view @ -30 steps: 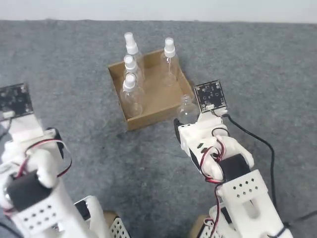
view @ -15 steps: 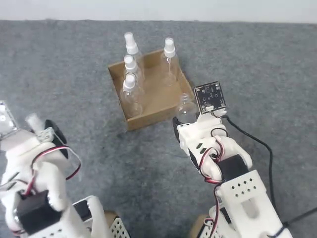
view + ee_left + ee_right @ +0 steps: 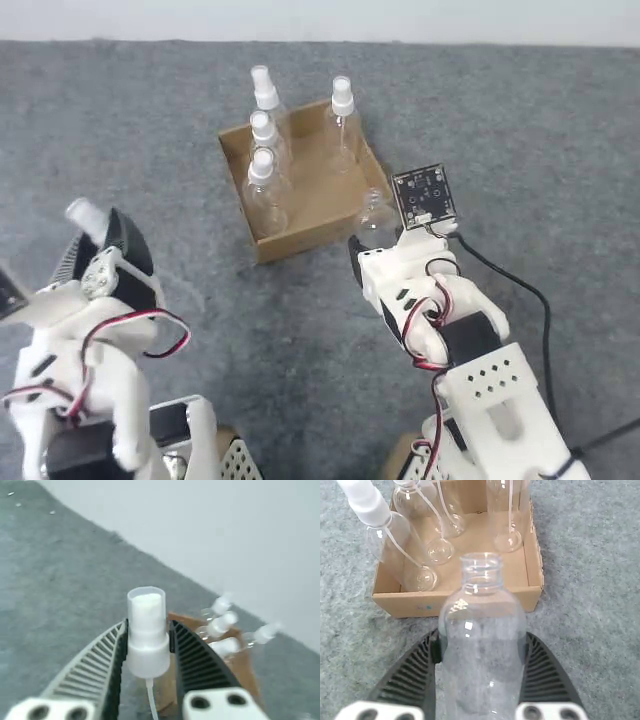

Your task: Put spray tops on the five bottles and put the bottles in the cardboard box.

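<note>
Four of the five bottles stand capped inside the box. In the right wrist view their bases sit on the cardboard floor, and the dip tubes show through the clear walls. From above, three of them line the box's left side, the nearest at the front, and one stands at the back right.

The fifth bottle has no top and its threaded neck is bare. The right tool is closed on its body and holds it upright just outside the box's near right corner, over the grey bench. I cannot tell whether its base rests on the bench.

The last spray top is pinched between the jaws of the left tool, with its thin tube hanging below. This tool sits well apart from the open bottle, off to the box's left as seen from above.

By my reckoning the task is about four fifths done. What remains is to bring the top over the open neck, feed the tube in, seat the top, and then set this bottle in the free space at the box's front right.
</note>
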Motion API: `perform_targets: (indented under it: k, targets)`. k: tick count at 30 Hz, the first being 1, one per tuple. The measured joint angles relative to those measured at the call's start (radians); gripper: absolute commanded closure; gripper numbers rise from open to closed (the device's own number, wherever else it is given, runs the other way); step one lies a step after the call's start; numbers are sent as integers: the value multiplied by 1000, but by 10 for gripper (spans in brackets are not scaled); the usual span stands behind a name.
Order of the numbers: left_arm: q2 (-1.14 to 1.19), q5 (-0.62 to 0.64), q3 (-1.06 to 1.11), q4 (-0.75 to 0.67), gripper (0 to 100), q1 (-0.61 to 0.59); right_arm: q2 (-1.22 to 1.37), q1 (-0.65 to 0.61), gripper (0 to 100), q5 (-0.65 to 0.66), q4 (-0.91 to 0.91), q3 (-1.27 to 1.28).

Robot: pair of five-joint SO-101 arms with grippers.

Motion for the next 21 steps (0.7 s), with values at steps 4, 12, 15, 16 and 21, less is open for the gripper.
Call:
perform_targets:
  k: [4, 12, 15, 16, 21]
  targets:
    - [-31, 68, 3, -43, 987, 77, 0, 0, 929, 0, 0, 0]
    - [-115, 163, 186, -199, 987, 118, 0, 0, 929, 0, 0, 0]
    - [-173, 176, 253, -255, 987, 118, 0, 0, 929, 0, 0, 0]
    - [-201, 178, 270, -267, 987, 118, 0, 0, 929, 0, 0, 0]
    - [-333, 216, 324, -281, 987, 118, 0, 0, 929, 0, 0, 0]
